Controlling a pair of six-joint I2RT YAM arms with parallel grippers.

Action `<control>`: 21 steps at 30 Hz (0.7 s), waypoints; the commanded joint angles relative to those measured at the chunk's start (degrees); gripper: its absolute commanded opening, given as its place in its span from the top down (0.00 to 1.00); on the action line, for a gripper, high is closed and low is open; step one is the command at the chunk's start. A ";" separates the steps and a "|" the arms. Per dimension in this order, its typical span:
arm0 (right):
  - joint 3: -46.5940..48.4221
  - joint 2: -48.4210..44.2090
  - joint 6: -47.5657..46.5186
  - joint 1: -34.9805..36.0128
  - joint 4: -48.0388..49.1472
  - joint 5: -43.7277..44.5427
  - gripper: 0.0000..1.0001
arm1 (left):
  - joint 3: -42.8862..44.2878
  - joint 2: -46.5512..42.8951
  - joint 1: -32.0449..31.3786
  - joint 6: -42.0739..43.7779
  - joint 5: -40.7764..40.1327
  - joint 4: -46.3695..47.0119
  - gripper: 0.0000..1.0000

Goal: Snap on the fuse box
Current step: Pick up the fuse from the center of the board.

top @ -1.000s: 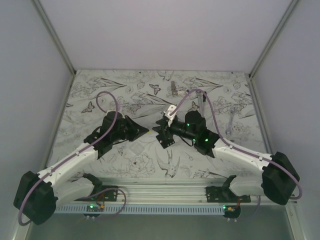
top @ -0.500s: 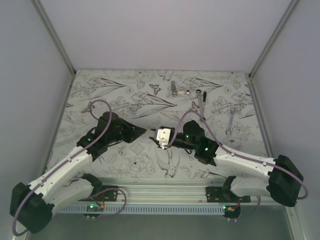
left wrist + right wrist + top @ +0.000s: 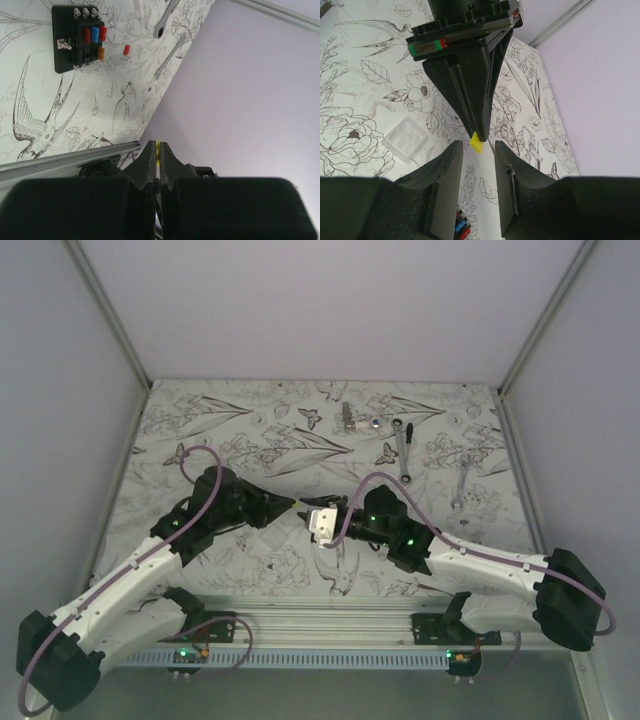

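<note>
Not snapped on yet: fuse box lies uncovered, left gripper pinches 1 yellow fuse, right gripper is spread either side of it

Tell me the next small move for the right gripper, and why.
Probably close the right gripper on the small yellow plastic fuse: the shut left gripper holds it out at its fingertips, and it lines up with the gap between the right gripper's open fingers, untouched by them.

Floral cloth under me. Far side: ratchet wrench, spanner, small metal piece. Loose red fuse. Yellow fuse aloft.
</note>
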 commanded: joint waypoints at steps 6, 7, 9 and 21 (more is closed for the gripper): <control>0.06 2.00 -2.27 1.34 4.54 2.75 0.63 | 1.31 -1.44 -1.81 -3.70 0.73 -1.40 1.00; 0.16 2.24 -2.33 1.40 4.42 2.77 0.64 | 1.31 -1.45 -1.91 -3.77 0.77 -1.46 1.00; 0.44 2.79 -2.47 1.51 3.95 2.96 0.65 | 1.38 -1.59 -2.08 -3.95 0.79 -1.47 1.00; -0.69 3.68 -2.48 1.70 5.23 4.97 0.79 | 1.24 -2.33 -2.28 -4.35 0.49 -1.46 1.00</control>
